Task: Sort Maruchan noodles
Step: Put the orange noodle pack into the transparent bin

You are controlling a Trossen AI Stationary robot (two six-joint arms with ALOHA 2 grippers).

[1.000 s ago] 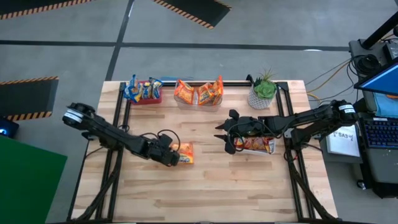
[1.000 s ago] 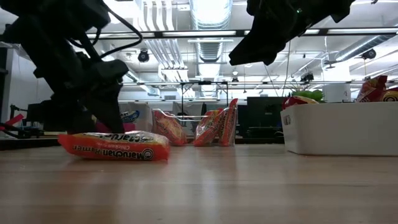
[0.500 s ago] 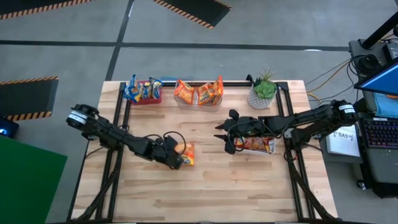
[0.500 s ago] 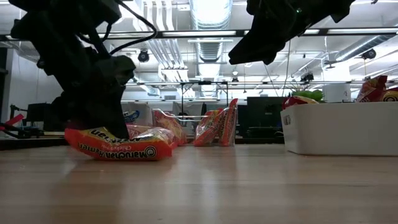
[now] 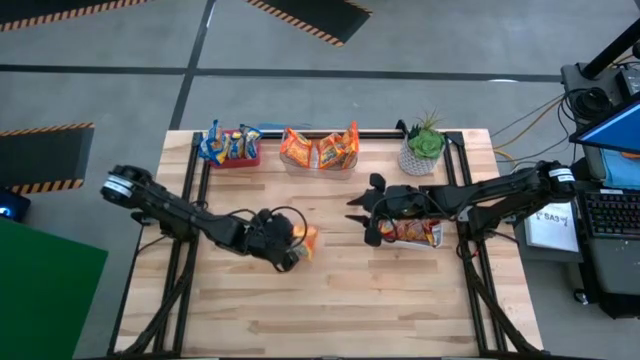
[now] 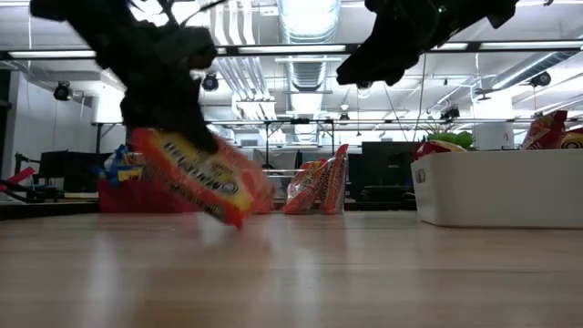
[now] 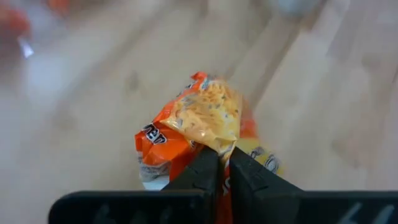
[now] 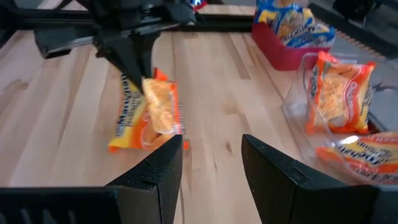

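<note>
High view: the left pincer (image 5: 291, 243) is clamped on an orange plastic ramen packet (image 5: 305, 241) near the middle of the bare wooden worktop (image 5: 330, 300), well clear of every edge. Half a second earlier the packet lay flat.

Low view: the packet (image 6: 196, 175) is held tilted, off the boards, where before it was touching them.

Right wrist view: the right pincer (image 8: 211, 168), fingers apart, hangs unmoved over open boards beside the white bin (image 5: 420, 236).

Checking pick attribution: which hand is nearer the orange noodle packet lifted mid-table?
Left. The left hand is shut on the orange noodle packet; the right hand hangs open to its right, by the white bin.
</note>
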